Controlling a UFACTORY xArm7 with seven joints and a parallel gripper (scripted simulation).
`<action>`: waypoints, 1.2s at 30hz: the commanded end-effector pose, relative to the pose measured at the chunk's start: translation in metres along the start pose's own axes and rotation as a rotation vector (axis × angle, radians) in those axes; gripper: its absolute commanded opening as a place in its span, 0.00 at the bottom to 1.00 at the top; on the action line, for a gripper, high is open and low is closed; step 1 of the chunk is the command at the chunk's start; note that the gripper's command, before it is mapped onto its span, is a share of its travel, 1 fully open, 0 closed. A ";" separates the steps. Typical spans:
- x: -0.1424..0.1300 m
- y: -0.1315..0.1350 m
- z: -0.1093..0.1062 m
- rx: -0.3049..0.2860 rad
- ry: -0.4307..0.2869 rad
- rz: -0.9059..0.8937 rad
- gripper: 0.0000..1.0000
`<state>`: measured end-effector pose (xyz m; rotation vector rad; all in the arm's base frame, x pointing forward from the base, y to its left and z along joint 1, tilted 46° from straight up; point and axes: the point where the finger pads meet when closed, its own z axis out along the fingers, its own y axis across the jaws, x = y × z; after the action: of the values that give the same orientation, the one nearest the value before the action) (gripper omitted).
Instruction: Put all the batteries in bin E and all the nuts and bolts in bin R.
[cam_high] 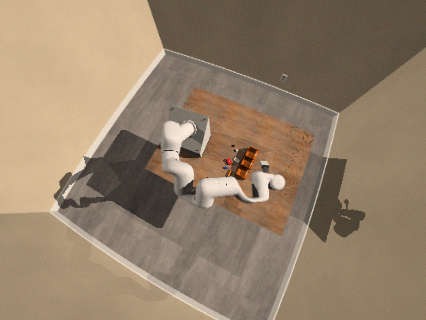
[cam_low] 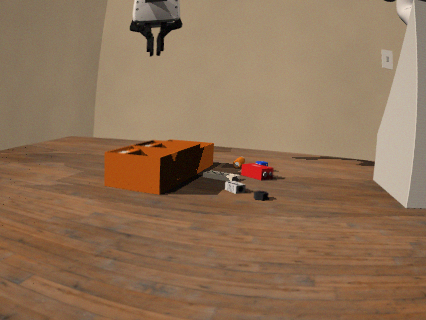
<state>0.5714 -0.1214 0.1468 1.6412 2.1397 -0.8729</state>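
The orange bins [cam_low: 157, 165] stand joined as one block on the wooden table; their letters cannot be read. They also show in the overhead view [cam_high: 246, 162]. To the right of the bins lie an orange cylindrical battery [cam_low: 239, 161], a small blue thing [cam_low: 261, 163], a red block [cam_low: 257, 171], a flat grey piece [cam_low: 218, 175], a small pale grey block [cam_low: 234, 187] and a small black piece [cam_low: 260, 195]. My gripper [cam_low: 155, 47] hangs high above the bins, pointing down, fingers shut with nothing visible between them. From overhead it [cam_high: 264, 165] is just beside the bins.
The robot's grey base pedestal [cam_low: 402, 125] stands at the right, also seen from overhead [cam_high: 192, 131]. The arm [cam_high: 220, 187] bends high around the far side of the bins. The small things sit close together right of the bins.
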 end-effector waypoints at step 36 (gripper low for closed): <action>0.128 -0.054 0.018 -0.082 -0.055 1.075 0.07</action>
<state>0.4933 -0.0547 0.0827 2.2158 1.0729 -0.5193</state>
